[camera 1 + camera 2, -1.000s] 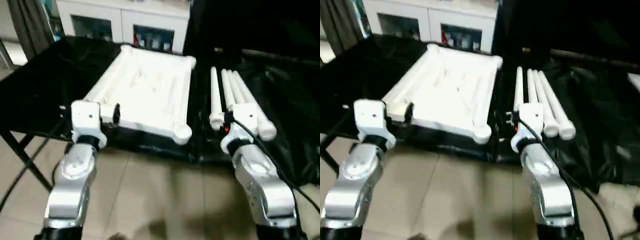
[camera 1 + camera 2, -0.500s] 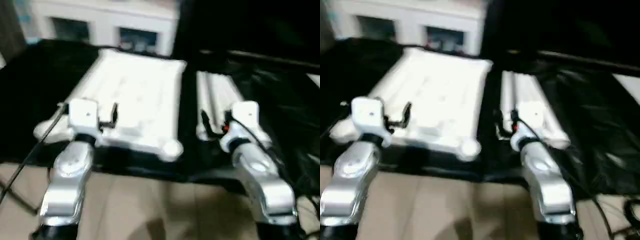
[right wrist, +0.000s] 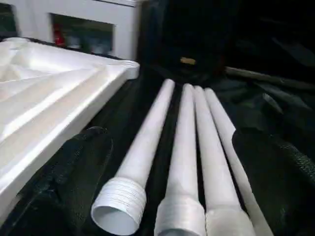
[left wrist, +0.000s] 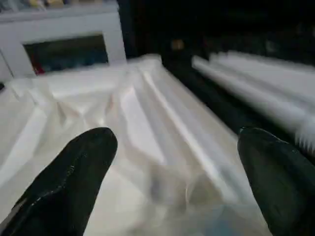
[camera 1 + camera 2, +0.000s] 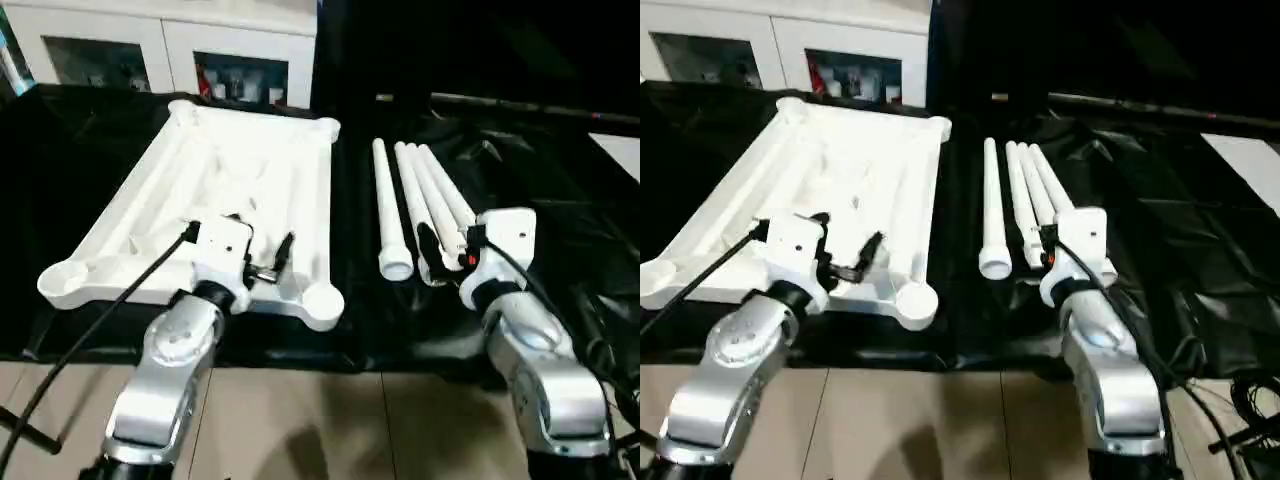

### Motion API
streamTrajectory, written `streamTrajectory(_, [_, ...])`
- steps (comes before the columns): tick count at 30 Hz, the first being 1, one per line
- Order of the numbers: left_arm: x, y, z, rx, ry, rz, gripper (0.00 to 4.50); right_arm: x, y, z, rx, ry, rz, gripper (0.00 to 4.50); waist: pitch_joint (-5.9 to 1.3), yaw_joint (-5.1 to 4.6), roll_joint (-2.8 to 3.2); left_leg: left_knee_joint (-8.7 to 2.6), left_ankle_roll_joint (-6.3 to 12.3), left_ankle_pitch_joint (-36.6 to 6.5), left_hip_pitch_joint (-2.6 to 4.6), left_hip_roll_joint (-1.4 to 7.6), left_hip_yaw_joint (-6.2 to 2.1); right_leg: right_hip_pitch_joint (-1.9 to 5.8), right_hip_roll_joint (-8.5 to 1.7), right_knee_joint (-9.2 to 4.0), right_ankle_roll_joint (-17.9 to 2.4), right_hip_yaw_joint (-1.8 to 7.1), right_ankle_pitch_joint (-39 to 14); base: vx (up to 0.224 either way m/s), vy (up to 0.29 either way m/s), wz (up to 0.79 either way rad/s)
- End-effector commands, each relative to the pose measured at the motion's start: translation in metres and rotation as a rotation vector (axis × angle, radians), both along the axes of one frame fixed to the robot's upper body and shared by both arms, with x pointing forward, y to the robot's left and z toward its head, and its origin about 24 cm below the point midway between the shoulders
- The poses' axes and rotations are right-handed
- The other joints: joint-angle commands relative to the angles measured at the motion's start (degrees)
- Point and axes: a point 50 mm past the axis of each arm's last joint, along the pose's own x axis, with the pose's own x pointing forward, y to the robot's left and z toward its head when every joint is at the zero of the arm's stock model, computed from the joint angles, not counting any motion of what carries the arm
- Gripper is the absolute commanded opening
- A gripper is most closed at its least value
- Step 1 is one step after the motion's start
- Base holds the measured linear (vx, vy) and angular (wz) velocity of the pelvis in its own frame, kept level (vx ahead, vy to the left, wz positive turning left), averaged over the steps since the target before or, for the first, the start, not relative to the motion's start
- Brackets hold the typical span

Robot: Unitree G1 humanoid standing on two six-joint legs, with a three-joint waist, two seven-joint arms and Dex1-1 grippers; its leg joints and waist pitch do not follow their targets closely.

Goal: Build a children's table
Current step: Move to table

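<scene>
White plastic tabletop [image 5: 250, 190], four legs [image 3: 189, 147], no legible writing

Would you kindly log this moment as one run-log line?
tabletop: underside up, no legs fitted | legs: four, lying beside it | left tool: open over tabletop | right tool: open at leg ends, nothing held

The top [image 5: 250, 190] looks like white moulded plastic, smooth with a dull sheen, ribs raised across its face. The four legs [image 3: 189, 142] are the same white plastic, smooth along the tube, with fine threaded ridges at the near ends. Under them lies a black sheet [image 5: 540, 170], glossy and creased, probably plastic film. The forearms [image 5: 740, 350] are brushed silver metal. The pincer fingers [image 4: 69, 177] look matt black, faintly grained.
</scene>
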Motion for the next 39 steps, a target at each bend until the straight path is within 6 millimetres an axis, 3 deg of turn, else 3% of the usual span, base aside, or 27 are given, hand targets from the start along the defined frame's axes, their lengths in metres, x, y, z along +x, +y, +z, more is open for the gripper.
streamTrajectory(1, [0.005,0.005,0.0,0.023,0.022,-0.045,4.5,0.005,-0.002,0.002,-0.023,0.007,0.068,4.45,-1.95,0.24,0.53,-5.33,-0.22,-6.5,0.08,3.12,-1.06,2.1,-5.14,-5.35,-5.5,2.64,-15.2,-0.058,-0.048,0.06])
streamTrajectory(6, [0.012,0.011,0.006,0.042,0.024,-0.124,4.5,0.009,-0.007,0.005,-0.085,0.012,0.166,4.45,-1.97,0.66,0.42,-5.58,0.42,-6.6,-0.24,3.29,-1.11,2.05,-5.23,-5.32,-6.4,2.26,-15.6,0.0,0.0,0.0])
streamTrajectory(9, [0.019,0.014,0.015,0.023,0.013,-0.099,4.5,0.013,-0.016,0.008,-0.12,0.013,0.152,4.45,-2.16,0.87,0.42,-5.41,0.28,-5.5,-0.23,3.45,-0.9,2.03,-5.21,-5.05,-8.0,2.01,-12.5,0.0,0.0,0.0])
streamTrajectory(11, [0.022,0.014,0.026,-0.065,-0.078,0.035,4.5,0.012,-0.015,0.004,-0.054,0.012,0.053,4.45,-2.1,0.69,0.75,-5.5,-0.18,-5.0,-0.83,3.55,-0.95,2.26,-5.38,-4.95,-8.8,1.87,-11.8,0.0,0.0,0.0])
streamTrajectory(13, [0.021,0.013,0.028,-0.101,-0.107,0.084,4.5,0.009,-0.012,0.002,-0.022,0.01,0.025,4.45,-2.46,0.8,0.69,-5.29,-0.36,-3.4,-0.87,3.71,-0.96,2.53,-5.51,-4.91,-9.7,1.67,-9.1,0.0,0.0,0.0])
streamTrajectory(16, [0.011,0.0,0.023,-0.146,-0.102,0.078,4.5,-0.002,0.004,-0.004,0.036,0.014,0.035,4.45,-2.47,0.97,0.86,-5.86,-0.49,-7.3,-0.21,4.12,-0.86,2.92,-5.43,-4.77,-10.2,1.25,-10.1,0.0,0.0,0.0])
streamTrajectory(17, [0.008,-0.003,0.02,-0.147,-0.095,0.072,4.5,-0.005,0.009,-0.006,0.046,0.016,0.048,4.45,-2.31,0.7,0.89,-6.57,0.09,-13.5,0.43,3.88,-0.75,3.46,-4.94,-5.34,-10.2,0.8,-16.3,0.053,-0.007,0.02])
streamTrajectory(18, [0.007,-0.004,0.02,-0.148,-0.093,0.07,4.5,-0.006,0.011,-0.007,0.05,0.018,0.052,4.45,-2.06,0.6,0.95,-6.84,0.53,-16.5,0.99,3.79,-0.65,3.44,-4.67,-5.83,-10.2,0.55,-20.4,0.0,0.0,0.0])
streamTrajectory(19, [0.004,-0.008,0.018,-0.147,-0.087,0.064,4.5,-0.01,0.017,-0.009,0.062,0.025,0.07,4.45,-1.82,0.59,0.96,-7.05,1.63,-20.0,2.08,3.58,-0.34,3.51,-4.44,-6.83,-10.3,0.28,-26.1,0.0,0.0,0.0])
streamTrajectory(20, [0.003,-0.009,0.017,-0.147,-0.086,0.064,4.5,-0.011,0.018,-0.009,0.064,0.027,0.073,4.45,-1.56,0.53,0.89,-7.31,2.52,-22.1,2.74,3.35,-0.16,4.16,-4.41,-7.72,-10.4,0.12,-31.0,0.0,0.0,0.0])
streamTrajectory(21, [0.002,-0.01,0.017,-0.146,-0.087,0.066,4.5,-0.011,0.02,-0.01,0.067,0.03,0.076,4.45,-1.2,0.58,1.0,-7.43,2.83,-22.3,2.89,3.31,-0.11,4.18,-4.53,-8.15,-10.2,0.12,-32.9,0.058,-0.003,-0.02])
streamTrajectory(22, [0.001,-0.011,0.018,-0.138,-0.09,0.068,4.5,-0.011,0.021,-0.01,0.067,0.031,0.077,4.45,-1.22,0.7,1.03,-7.65,3.22,-21.5,3.41,3.17,0.0,4.69,-4.57,-8.62,-9.9,0.23,-34.2,0.058,-0.003,-0.02])
streamTrajectory(23, [0.001,-0.011,0.018,-0.136,-0.091,0.067,4.5,-0.011,0.021,-0.01,0.067,0.031,0.077,4.45,-1.09,0.72,1.13,-7.94,3.57,-21.1,3.84,3.14,0.05,4.83,-4.43,-8.62,-10.3,0.32,-33.5,0.061,0.001,0.0])
streamTrajectory(24, [0.001,-0.011,0.018,-0.129,-0.094,0.066,4.5,-0.011,0.02,-0.01,0.067,0.03,0.076,4.45,-1.17,0.72,1.1,-8.07,3.76,-20.5,3.83,3.19,0.02,5.11,-4.36,-8.48,-10.6,0.31,-32.4,0.067,0.001,0.02])
streamTrajectory(25, [0.0,-0.01,0.019,-0.121,-0.099,0.065,4.5,-0.01,0.019,-0.009,0.069,0.029,0.069,4.45,-1.48,0.88,1.2,-8.18,4.3,-17.7,3.61,3.1,0.14,5.95,-4.39,-8.13,-11.8,0.53,-28.4,0.067,0.001,0.02])
streamTrajectory(26, [0.0,-0.008,0.019,-0.123,-0.096,0.071,4.5,-0.01,0.017,-0.009,0.065,0.026,0.065,4.45,-1.54,0.89,1.22,-8.26,4.59,-16.5,3.62,2.99,0.24,6.24,-4.31,-8.05,-12.4,0.55,-26.8,0.085,0.003,0.01])
streamTrajectory(27, [0.001,-0.006,0.019,-0.124,-0.094,0.075,4.5,-0.009,0.016,-0.008,0.064,0.025,0.063,4.45,-1.92,1.07,1.18,-8.19,5.09,-13.2,3.39,2.59,0.41,7.33,-4.2,-7.81,-13.6,0.72,-22.7,0.097,0.007,0.02])
streamTrajectory(28, [0.001,-0.004,0.019,-0.124,-0.091,0.083,4.5,-0.009,0.014,-0.008,0.062,0.024,0.058,4.45,-2.45,1.54,1.15,-7.63,6.18,-7.5,2.92,1.62,0.69,8.66,-3.87,-7.36,-15.6,1.19,-15.3,0.097,0.007,0.02])
streamTrajectory(31, [0.001,0.001,0.019,-0.117,-0.091,0.105,4.5,-0.009,0.011,-0.008,0.059,0.023,0.047,4.45,-2.8,1.84,1.12,-7.17,7.27,-1.7,2.58,0.93,0.66,9.61,-3.19,-6.45,-17.7,1.32,-6.0,0.108,0.022,0.07])
streamTrajectory(32, [0.001,0.003,0.019,-0.118,-0.09,0.11,4.5,-0.009,0.011,-0.008,0.057,0.024,0.045,4.45,-3.14,1.89,1.22,-6.94,8.36,1.5,2.49,0.65,0.4,10.0,-2.75,-5.71,-18.1,1.19,-0.8,0.112,0.027,0.09])
streamTrajectory(33, [0.001,0.003,0.019,-0.118,-0.09,0.11,4.5,-0.009,0.011,-0.008,0.057,0.024,0.045,4.45,-3.29,1.86,1.16,-6.76,9.06,3.3,2.5,0.48,0.26,10.09,-2.43,-5.29,-18.1,1.1,2.0,0.114,0.03,0.1])
streamTrajectory(34, [0.0,0.004,0.019,-0.116,-0.09,0.112,4.5,-0.009,0.012,-0.008,0.057,0.023,0.047,4.45,-3.43,1.86,1.25,-6.49,10.82,6.5,2.97,0.3,-0.09,9.8,-1.94,-4.52,-17.9,0.83,6.6,0.114,0.03,0.1])
streamTrajectory(35, [0.0,0.004,0.02,-0.116,-0.09,0.112,4.5,-0.009,0.012,-0.008,0.057,0.022,0.048,4.45,-3.58,1.68,1.19,-6.17,13.03,9.4,3.75,0.06,-0.46,9.34,-1.36,-3.71,-17.3,0.61,10.1,0.118,0.026,0.15])
streamTrajectory(36, [-0.001,0.004,0.021,-0.116,-0.091,0.11,4.5,-0.01,0.013,-0.007,0.058,0.019,0.052,4.45,-3.68,1.61,1.15,-5.97,14.25,11.0,4.1,0.01,-0.76,9.17,-1.17,-3.3,-16.7,0.44,11.4,0.127,0.017,0.17])
streamTrajectory(37, [-0.001,0.004,0.021,-0.116,-0.091,0.11,4.5,-0.01,0.014,-0.007,0.053,0.016,0.057,4.45,-3.98,1.38,1.12,-5.49,16.96,14.7,4.92,-0.11,-1.36,8.78,-0.72,-2.43,-15.6,0.12,13.5,0.127,0.017,0.17])
streamTrajectory(38, [-0.001,0.004,0.021,-0.115,-0.092,0.109,4.5,-0.01,0.016,-0.006,0.035,0.009,0.073,4.45,-3.85,1.14,1.39,-5.12,19.38,17.7,5.94,0.11,-2.21,7.55,-0.55,-1.69,-14.4,-0.32,13.8,0.115,0.003,0.17])
streamTrajectory(39, [-0.001,0.004,0.022,-0.115,-0.092,0.108,4.5,-0.011,0.017,-0.006,0.023,0.007,0.084,4.45,-3.69,0.77,1.31,-5.0,20.57,18.7,6.74,0.49,-2.81,6.52,-0.65,-1.39,-13.7,-0.59,12.6,0.09,-0.011,0.18])
